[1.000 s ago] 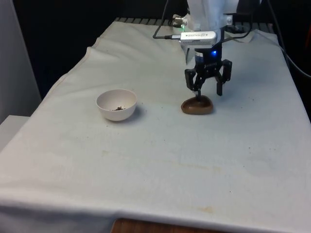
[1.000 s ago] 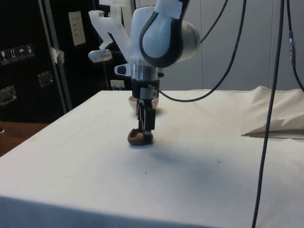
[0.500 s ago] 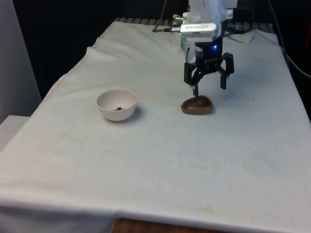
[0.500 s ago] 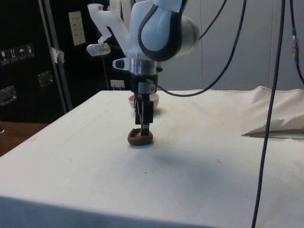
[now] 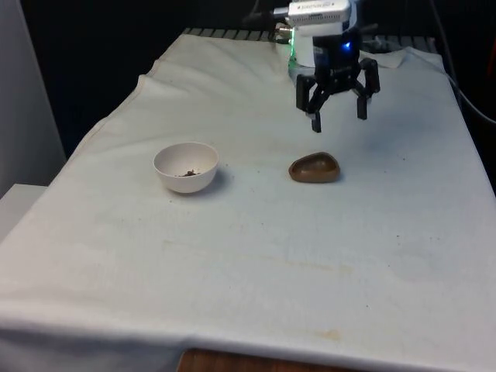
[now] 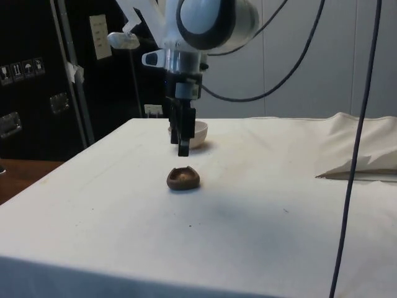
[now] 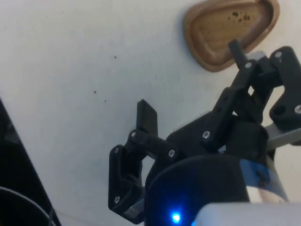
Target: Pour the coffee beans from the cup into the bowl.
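Black gripper (image 5: 338, 116) hanging in the air above the desk (image 5: 256, 256), fingers (image 7: 147, 117) spread wide apart and holding nothing.

Directly below and slightly toward the camera in the front view: a shallow brown cup (image 5: 314, 167), more like a small wooden dish, sitting flat on the white cloth. Clear gap of air between fingertips and cup; no contact. In the side view, gripper (image 6: 183, 146) poised above the cup (image 6: 183, 178), just off its far rim. In the wrist view, cup (image 7: 230, 30) seen from overhead, rounded-triangular, wide at one end and tapering at the other, one fingertip overlapping its edge in the picture. A few dark specks inside; otherwise looks nearly empty.

White bowl (image 5: 186, 166) standing apart from the cup, toward the front view's left, with a small dark heap of beans (image 5: 187, 172) at its bottom. In the side view, bowl (image 6: 193, 133) partly hidden behind the gripper.

Judging from this: beans probably poured already, cup set down upright. For any regrasp, straight down, fingers straddling one rim.
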